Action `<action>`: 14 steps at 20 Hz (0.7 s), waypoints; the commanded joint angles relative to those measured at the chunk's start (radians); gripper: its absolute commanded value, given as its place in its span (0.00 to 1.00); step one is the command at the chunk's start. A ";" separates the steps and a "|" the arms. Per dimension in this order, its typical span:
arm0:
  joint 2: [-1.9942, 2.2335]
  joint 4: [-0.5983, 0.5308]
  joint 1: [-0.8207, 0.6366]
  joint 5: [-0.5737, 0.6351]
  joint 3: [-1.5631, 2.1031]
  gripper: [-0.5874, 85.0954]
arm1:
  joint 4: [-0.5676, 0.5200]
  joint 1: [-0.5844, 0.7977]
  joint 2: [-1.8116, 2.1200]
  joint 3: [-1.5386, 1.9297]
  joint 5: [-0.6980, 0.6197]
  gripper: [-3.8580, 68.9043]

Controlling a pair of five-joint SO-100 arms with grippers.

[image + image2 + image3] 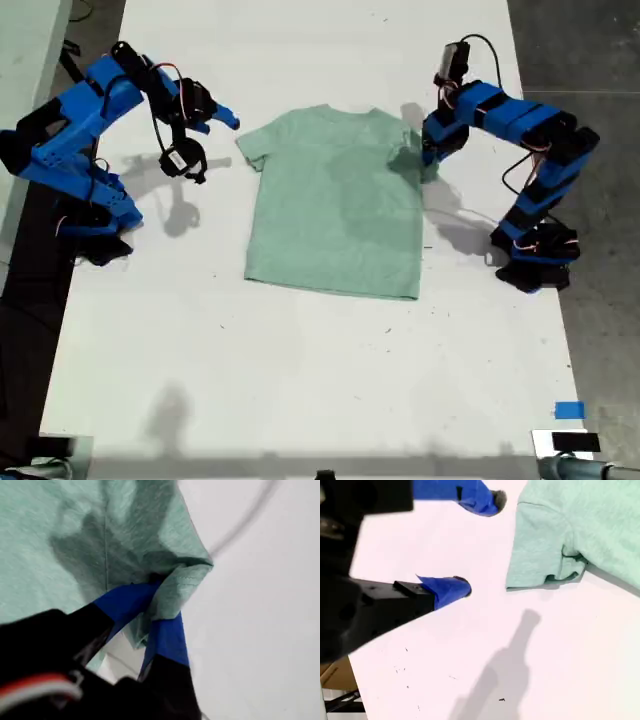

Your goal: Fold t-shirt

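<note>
Lying flat on the white table (300, 380), the t-shirt (335, 205) sits about midway between the two blue arms, with its collar toward the far edge in the exterior view. My first gripper (159, 607), on the arm at the exterior view's right, has its blue jaws pressed together on a bunched fold of the sleeve (182, 587), and the cloth puckers around them. It looks to be down at the table, though the close view makes that hard to judge. My second gripper (472, 542), on the arm at the exterior view's left, hangs above bare table with its jaws spread wide, near the other sleeve (545, 555) but not touching it.
</note>
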 commanded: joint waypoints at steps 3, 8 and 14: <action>0.005 -0.015 -0.003 0.009 -0.017 0.32 | 0.155 -0.048 0.124 -0.147 0.009 0.04; 0.005 -0.006 0.009 0.008 -0.017 0.32 | 0.284 -0.204 0.184 -0.426 0.095 0.04; 0.006 -0.011 0.031 0.005 -0.023 0.32 | 0.236 -0.364 -0.014 -0.676 0.213 0.04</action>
